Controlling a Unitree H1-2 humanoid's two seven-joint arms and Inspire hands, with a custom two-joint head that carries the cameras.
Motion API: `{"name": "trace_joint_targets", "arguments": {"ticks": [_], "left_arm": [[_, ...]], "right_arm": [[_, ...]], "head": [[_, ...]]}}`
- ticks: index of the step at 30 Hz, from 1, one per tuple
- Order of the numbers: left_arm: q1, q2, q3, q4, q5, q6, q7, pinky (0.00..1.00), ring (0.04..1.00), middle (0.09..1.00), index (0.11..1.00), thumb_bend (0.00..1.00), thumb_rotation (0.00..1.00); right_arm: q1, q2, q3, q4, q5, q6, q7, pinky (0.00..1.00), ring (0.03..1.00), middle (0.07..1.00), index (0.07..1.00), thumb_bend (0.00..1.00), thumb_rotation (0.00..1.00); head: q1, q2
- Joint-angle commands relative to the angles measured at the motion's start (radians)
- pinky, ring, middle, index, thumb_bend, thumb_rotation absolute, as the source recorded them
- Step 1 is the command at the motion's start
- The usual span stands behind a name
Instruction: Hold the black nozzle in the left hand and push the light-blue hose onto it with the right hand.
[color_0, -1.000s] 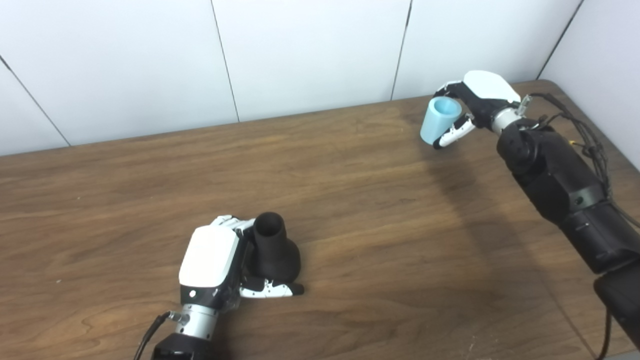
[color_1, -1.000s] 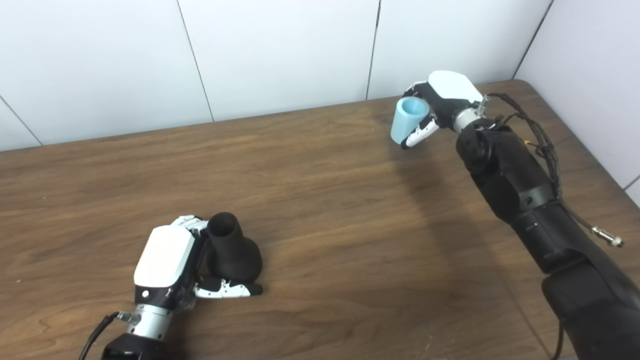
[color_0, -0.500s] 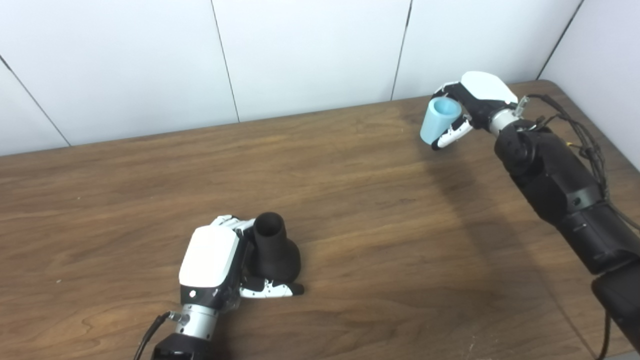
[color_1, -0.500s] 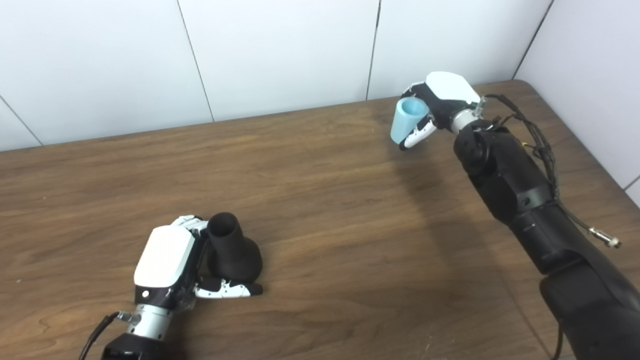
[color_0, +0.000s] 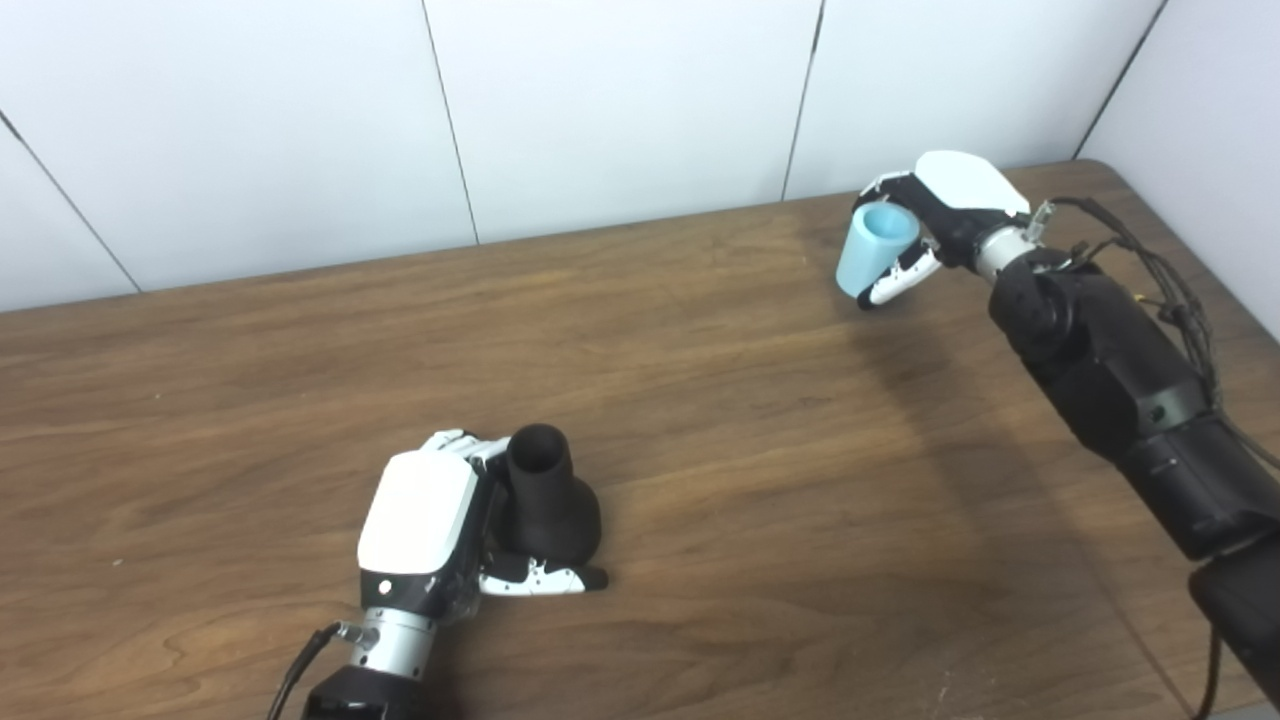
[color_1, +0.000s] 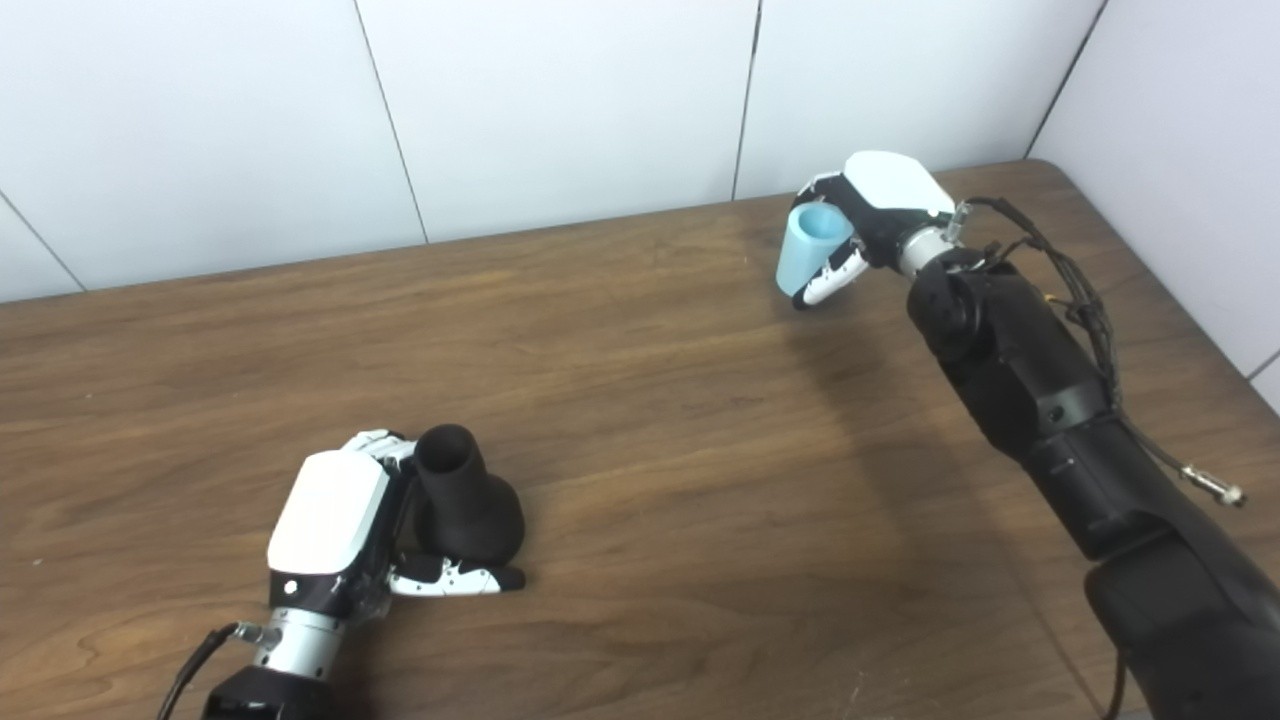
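Black nozzle (color_0: 545, 500): matte, flared base, narrow open neck upward, at 7 o'clock on wood-grain bench (color_0: 700, 400), left hand (color_0: 440, 520) clasping it. Light-blue hose (color_0: 872, 248): smooth short tube, 2 o'clock, gripped by right hand (color_0: 940, 215), well apart.

A brown wooden table (color_0: 700, 330) stands against white wall panels (color_0: 620, 100).

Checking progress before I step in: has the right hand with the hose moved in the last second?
Yes, slightly. Against the wall seam behind it, the right hand and light-blue hose have shifted left and a little nearer.
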Motion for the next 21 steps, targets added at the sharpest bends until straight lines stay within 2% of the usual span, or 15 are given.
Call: {"name": "trace_joint_targets", "arguments": {"ticks": [1, 6, 10, 17, 18, 19, 21], "left_arm": [[0.004, 0.009, 0.001, -0.005, 0.007, 0.014, -0.021, 0.75, 0.599, 0.484, 0.487, 0.53, 0.00], [0.004, 0.007, 0.002, -0.012, 0.005, 0.017, -0.032, 0.75, 0.597, 0.483, 0.487, 0.53, 0.00], [0.005, 0.004, 0.001, -0.016, 0.009, 0.023, -0.036, 0.76, 0.601, 0.487, 0.486, 0.53, 0.00], [0.003, 0.004, 0.000, -0.011, 0.007, 0.020, -0.030, 0.75, 0.604, 0.481, 0.488, 0.53, 0.00], [0.003, 0.005, -0.001, -0.010, 0.008, 0.019, -0.029, 0.75, 0.601, 0.480, 0.488, 0.53, 0.00], [0.003, 0.006, -0.001, -0.010, 0.007, 0.017, -0.028, 0.75, 0.599, 0.480, 0.489, 0.53, 0.00], [0.002, 0.008, -0.002, -0.009, 0.007, 0.016, -0.029, 0.75, 0.596, 0.478, 0.489, 0.53, 0.00]], "right_arm": [[-0.034, -0.030, -0.018, -0.031, -0.002, -0.014, -0.021, 0.70, 0.760, 0.666, 0.707, 0.88, 0.22], [-0.036, -0.022, -0.023, -0.013, 0.003, -0.017, -0.037, 0.66, 0.711, 0.628, 0.693, 0.89, 0.19], [-0.036, -0.022, -0.020, -0.013, -0.005, -0.008, -0.036, 0.67, 0.727, 0.612, 0.692, 0.88, 0.19], [-0.039, -0.019, -0.020, -0.017, -0.008, -0.005, -0.041, 0.65, 0.687, 0.560, 0.661, 0.84, 0.15], [-0.040, -0.017, -0.019, -0.016, -0.012, -0.005, -0.048, 0.65, 0.681, 0.524, 0.651, 0.71, 0.08], [-0.040, -0.015, -0.018, -0.013, -0.016, -0.007, -0.056, 0.64, 0.673, 0.502, 0.642, 0.63, 0.03], [-0.042, -0.013, -0.016, -0.008, -0.020, -0.013, -0.067, 0.64, 0.660, 0.489, 0.629, 0.58, 0.01]], "head": [[-0.001, 0.001], [-0.003, 0.004], [-0.003, 0.006], [-0.001, 0.007], [-0.001, 0.007], [-0.001, 0.007], [-0.001, 0.007]]}}
